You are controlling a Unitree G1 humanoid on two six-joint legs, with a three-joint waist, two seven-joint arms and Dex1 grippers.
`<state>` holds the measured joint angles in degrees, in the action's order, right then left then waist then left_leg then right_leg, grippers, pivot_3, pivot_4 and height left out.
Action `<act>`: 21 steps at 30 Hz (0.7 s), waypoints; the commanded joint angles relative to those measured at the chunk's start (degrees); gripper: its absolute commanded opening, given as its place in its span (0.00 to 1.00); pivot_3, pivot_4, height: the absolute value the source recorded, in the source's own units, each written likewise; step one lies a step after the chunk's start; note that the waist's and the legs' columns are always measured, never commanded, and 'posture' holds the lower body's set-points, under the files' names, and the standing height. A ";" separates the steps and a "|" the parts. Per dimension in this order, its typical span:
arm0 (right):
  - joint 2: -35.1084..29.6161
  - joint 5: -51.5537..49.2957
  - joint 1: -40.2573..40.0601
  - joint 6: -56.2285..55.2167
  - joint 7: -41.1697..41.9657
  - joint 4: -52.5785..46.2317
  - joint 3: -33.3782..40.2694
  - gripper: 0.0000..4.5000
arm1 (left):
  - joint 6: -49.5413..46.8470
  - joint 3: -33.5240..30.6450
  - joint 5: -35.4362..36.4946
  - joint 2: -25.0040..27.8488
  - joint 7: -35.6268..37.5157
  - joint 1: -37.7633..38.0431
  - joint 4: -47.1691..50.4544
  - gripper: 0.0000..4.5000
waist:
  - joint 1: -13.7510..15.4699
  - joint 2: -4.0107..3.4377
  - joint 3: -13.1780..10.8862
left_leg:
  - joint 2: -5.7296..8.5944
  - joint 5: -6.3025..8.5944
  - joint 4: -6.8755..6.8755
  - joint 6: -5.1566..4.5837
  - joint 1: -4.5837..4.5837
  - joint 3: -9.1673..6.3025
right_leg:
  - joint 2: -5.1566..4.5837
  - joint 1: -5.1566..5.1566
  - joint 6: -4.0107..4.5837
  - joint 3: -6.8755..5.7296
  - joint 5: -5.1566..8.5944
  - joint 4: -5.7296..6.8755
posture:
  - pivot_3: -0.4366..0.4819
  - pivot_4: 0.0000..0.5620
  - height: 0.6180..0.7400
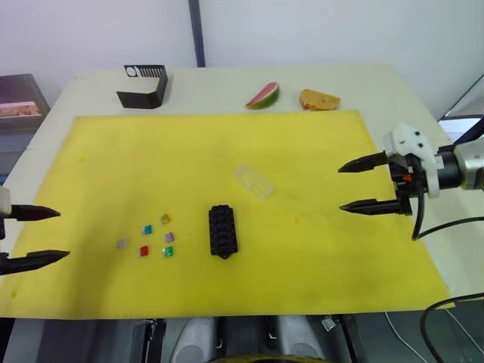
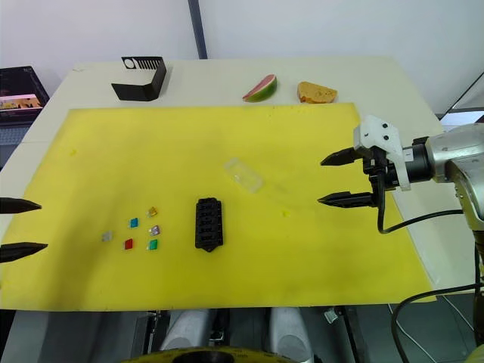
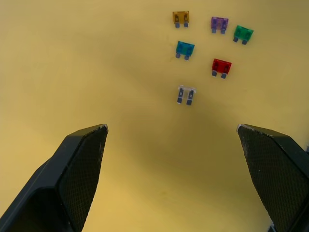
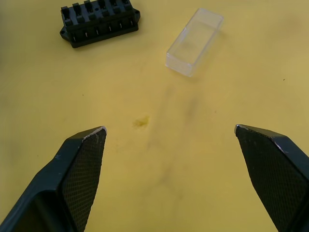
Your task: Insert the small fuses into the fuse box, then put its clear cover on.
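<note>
Lying loose on the yellow mat, six small fuses are sitting in a cluster toward the robot's left, none of them slotted into the fuse box. The fuse box is resting flat just to their right, its small end tab pointing toward the robot. The left wrist view is picking out the chips one by one, prongs and all: an orange fuse, a purple fuse, a green fuse, a blue fuse, a red fuse and a clear grey fuse lying nearest the fingers. The clear cover is lying apart from the fuse box, farther from the robot and slightly to the right; the right wrist view is showing it as a hollow transparent shell and is revealing the metal contacts in the box's slots. The left gripper is hovering at the mat's left edge, fingers spread wide and holding nothing. The right gripper is hanging over the mat's right side, likewise wide apart and empty. At the table's far edge, beyond the mat, a black slotted stand, a watermelon slice and a piece of bread are sitting.
</note>
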<state>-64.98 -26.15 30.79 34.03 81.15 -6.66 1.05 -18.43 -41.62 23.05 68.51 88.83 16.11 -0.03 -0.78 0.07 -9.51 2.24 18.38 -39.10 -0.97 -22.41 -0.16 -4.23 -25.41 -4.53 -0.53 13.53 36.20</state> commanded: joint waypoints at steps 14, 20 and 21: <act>-0.07 -0.89 0.32 -0.49 -1.44 -1.40 2.05 1.00 | -0.37 0.32 0.53 -0.25 -2.00 -1.71 -0.14 1.00 | 0.02 0.00 0.00 | 0.00 0.00 0.00 0.00 0.00 0.00 | 0.00 0.01 -0.06 0.00 -0.04 0.00 | 0.48 0.27 1.00; 0.40 -1.27 0.57 -0.01 -2.28 -1.36 2.12 1.00 | -0.99 1.50 0.76 -0.27 -2.99 -2.98 -0.10 1.00 | 0.02 0.00 0.00 | 0.00 0.00 0.00 0.00 0.00 0.00 | 0.00 0.01 -0.07 0.00 -0.04 0.00 | 0.48 0.27 1.00; 0.60 -1.35 0.77 0.21 -2.65 -1.28 2.20 1.00 | -1.18 1.81 0.81 -0.29 -3.22 -3.30 -0.11 1.00 | 0.01 0.00 0.00 | 0.00 0.00 0.00 0.00 0.00 0.00 | 0.00 0.00 -0.07 0.00 -0.04 0.00 | 0.48 0.27 1.00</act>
<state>-64.57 -26.32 30.75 34.12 79.04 -6.66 1.05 -19.43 -39.21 23.18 68.07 85.99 13.51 -0.95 -0.77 0.07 -9.51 2.24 18.38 -39.10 -0.96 -22.41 -0.16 -4.23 -25.40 -4.60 -0.53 13.49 36.20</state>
